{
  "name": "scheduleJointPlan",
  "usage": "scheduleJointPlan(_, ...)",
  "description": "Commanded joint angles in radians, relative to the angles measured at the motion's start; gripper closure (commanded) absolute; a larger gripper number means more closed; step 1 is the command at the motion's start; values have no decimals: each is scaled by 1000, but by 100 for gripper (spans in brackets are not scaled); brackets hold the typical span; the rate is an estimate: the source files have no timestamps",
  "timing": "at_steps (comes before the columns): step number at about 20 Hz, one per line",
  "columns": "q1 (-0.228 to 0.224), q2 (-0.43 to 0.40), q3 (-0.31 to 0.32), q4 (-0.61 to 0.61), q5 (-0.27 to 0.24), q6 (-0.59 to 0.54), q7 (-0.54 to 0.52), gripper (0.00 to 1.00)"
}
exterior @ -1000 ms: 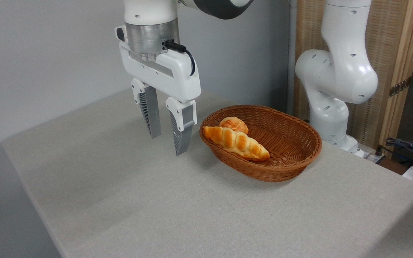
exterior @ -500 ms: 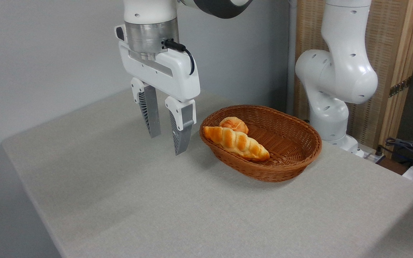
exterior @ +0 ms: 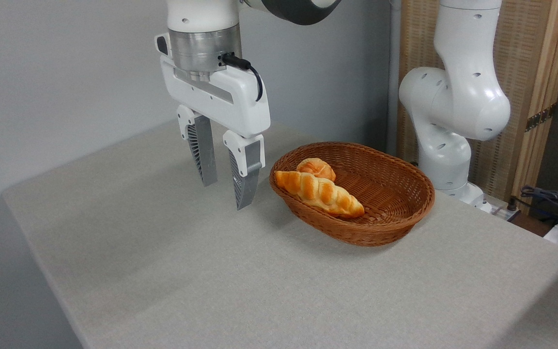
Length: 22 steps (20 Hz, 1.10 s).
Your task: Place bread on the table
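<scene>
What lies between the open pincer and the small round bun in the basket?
In the camera view, the near rim of the wicker basket separates the pincer from the bun; the twisted loaf lies beside it.

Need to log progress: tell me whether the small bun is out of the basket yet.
Still in the basket: the bun sits behind the long loaf.

Gripper (exterior: 224, 194) hangs empty, jaws apart, left of wicker basket (exterior: 395, 228). Bun (exterior: 316, 168) and twisted loaf (exterior: 318, 192) sit inside it.

Twisted loaf (exterior: 319, 193) just before bread (exterior: 316, 169)
</scene>
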Motion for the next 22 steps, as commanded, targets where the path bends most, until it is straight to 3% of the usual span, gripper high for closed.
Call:
scheduleJointPlan(1,-5,-1,4,13,-14,-14,-11,0)
scheduleJointPlan(22,-8,4,1,12,-23,-37,-8,0)
